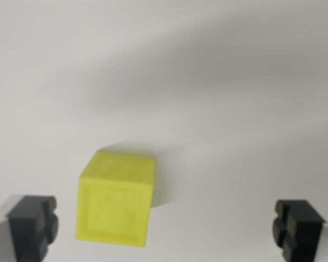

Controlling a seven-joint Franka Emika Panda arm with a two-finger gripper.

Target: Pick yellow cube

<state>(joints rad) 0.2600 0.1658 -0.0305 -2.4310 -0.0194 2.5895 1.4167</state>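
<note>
- Black fingertips [33, 225] of the pincer [165, 229] are showing at the bottom corners of the wrist view, standing wide apart and gripping nothing.
- Between them, the yellow cube [116, 200] is sitting on the pale table [235, 82], much nearer the fingertip on the wrist view's left, not touching either one.
- Its embossed front face is looking toward the camera, slightly blurred.
</note>
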